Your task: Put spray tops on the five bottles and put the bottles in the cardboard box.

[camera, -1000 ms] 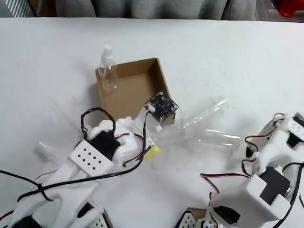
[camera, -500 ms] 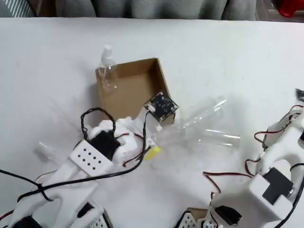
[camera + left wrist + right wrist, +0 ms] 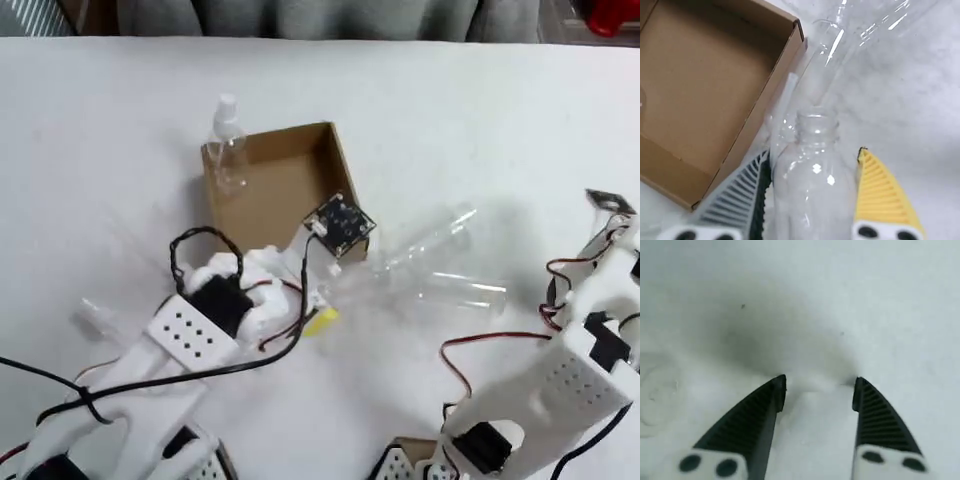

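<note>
L gripper (image 3: 813,152), L wrist view: clenched on a clear bottle (image 3: 812,190). Grey-black finger (image 3: 747,195) on one flank, yellow finger (image 3: 880,190) on the other, both pressed vs. the bottle wall. We note the bottle's neck is open. Cardboard box (image 3: 715,75) sits just beside the held bottle, one corner close to the grey-black finger. More clear bottles (image 3: 865,30) lie on their sides beyond it on the white table (image 3: 920,100), the nearest one close to the box wall.

R wrist view: R gripper (image 3: 818,380) released, black fingers (image 3: 750,425) well apart, tips low over the table. We see a pale blurred patch btwn the tips; cannot tell what it is.

High view: L arm (image 3: 190,340) runs from the near left edge up to the box's near right corner, and the yellow finger shows just by that corner. A capped bottle (image 3: 226,140), spray top on, stands upright in the box's far left corner. We count two lying bottles to the right of the box, side by side, near each other. R arm (image 3: 560,390) is at the table's right side, its wrist end well apart from the box and from the lying bottles
</note>
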### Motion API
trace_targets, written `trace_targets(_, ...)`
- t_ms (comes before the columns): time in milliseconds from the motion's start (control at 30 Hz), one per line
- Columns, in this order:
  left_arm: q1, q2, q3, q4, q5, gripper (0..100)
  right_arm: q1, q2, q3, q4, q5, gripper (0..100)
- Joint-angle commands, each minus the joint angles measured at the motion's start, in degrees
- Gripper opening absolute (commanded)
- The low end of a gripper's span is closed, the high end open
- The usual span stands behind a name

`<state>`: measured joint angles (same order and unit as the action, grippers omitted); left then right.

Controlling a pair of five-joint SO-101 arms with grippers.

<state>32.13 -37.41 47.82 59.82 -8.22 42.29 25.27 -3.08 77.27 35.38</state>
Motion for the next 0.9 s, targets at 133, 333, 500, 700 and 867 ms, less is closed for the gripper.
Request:
trace_targets(133, -0.7, -2.2, -0.4, -1.2, -0.6, 2, 2.1, -6.5, -5.0, 10.8, -9.0, 16.8)
trace_targets(333, -0.7, -2.2, -0.4, -1.3, -2.5, 2, 3.3, -16.8, 8.5, 8.2, -9.9, 13.6)
trace_targets(500, -0.7, -2.2, -0.4, -1.3, -3.7, 2, 4.4, -27.1, 23.3, -2.7, -15.9, 17.0)
trace_targets(700, -0.7, -2.2, -0.4, -1.1, -3.7, 2, 4.8, -35.1, 35.4, -12.8, -24.0, 17.0)
trace_targets(867, -0.7, -2.2, -0.4, -1.1, -3.8, 2, 4.3, -35.5, 39.1, -17.5, -26.6, 17.0)
